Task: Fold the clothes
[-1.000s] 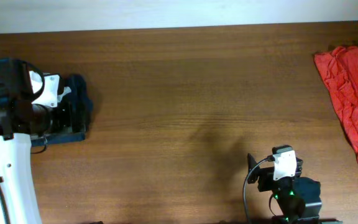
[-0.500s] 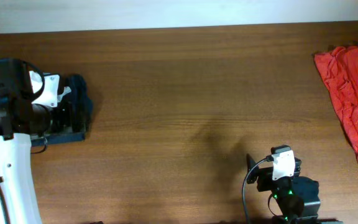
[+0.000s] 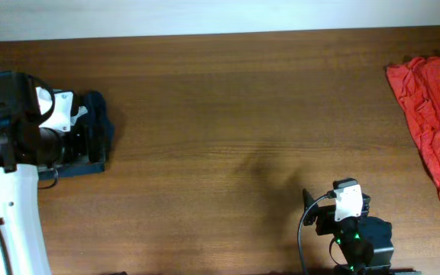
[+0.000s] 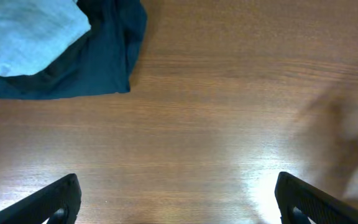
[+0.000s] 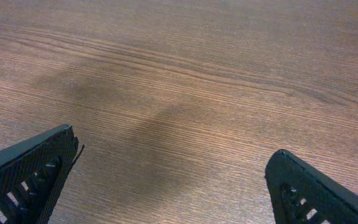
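A: Holding anything?
B: No. My left end effector (image 4: 178,196) and right end effector (image 5: 173,152) are spread wide, touching nothing.
A: And around you?
B: By my left, a navy garment (image 4: 104,62) under a pale shirt (image 4: 30,31); the red garment (image 3: 434,114) lies far right.

A brown wooden table (image 3: 228,114) with fine lengthwise grain fills nearly the whole overhead view. Beyond its far edge runs a pale, off-white strip (image 3: 205,15), wall or floor, I cannot tell. A soft shadow (image 3: 260,164) lies toward the near edge, and a bright glare (image 4: 261,180) sits on the wood.
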### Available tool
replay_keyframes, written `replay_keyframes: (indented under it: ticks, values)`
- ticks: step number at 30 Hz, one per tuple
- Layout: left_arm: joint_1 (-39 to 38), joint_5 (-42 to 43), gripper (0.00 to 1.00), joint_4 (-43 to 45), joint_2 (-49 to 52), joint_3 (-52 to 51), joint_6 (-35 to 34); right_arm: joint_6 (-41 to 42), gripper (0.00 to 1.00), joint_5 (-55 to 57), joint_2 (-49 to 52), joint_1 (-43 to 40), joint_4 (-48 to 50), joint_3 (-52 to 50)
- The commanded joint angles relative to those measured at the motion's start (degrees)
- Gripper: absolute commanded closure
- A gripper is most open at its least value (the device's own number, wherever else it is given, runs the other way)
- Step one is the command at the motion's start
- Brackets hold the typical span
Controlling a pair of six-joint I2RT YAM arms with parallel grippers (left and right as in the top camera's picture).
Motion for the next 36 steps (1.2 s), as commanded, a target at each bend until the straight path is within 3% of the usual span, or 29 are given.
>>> replay_keyframes:
  ticks: [1, 5, 10, 12, 18, 28, 36]
  values:
    - [-0.4, -1.5, 0.01, 4.4, -2.2, -0.2, 0.1, 0.2, 0.01, -0.5, -0.4, -0.2, 0.2, -0.4]
    - [-2.8, 1.0, 0.01, 19.8, -5.4, -2.9, 0.2, 0.2, 0.01, -0.5, -0.4, -0.2, 0.2, -0.5]
    - [-8.5, 1.7, 0.01, 36.5, -12.0, -13.4, 6.8, 0.2, 0.01, -0.5, -0.4, -0.2, 0.2, -0.5]
    - [-10.7, 1.7, 0.01, 45.0, -17.2, -22.8, 10.5, 0.2, 0.01, -0.5, -0.4, -0.2, 0.2, -0.5]
    - [-11.5, 1.7, 0.01, 60.9, -33.7, -47.8, 10.7, 0.2, 0.01, -0.5, -0.4, -0.2, 0.2, -0.4]
    - [-11.5, 1.7, 0.01, 64.5, -58.3, -71.9, 7.7, 0.2, 0.01, -0.5, -0.4, -0.2, 0.2, -0.5]
    - [-11.5, 1.7, 0.01, 67.5, -70.1, -84.9, 6.1, 0.2, 0.01, -0.5, -0.4, -0.2, 0.2, -0.4]
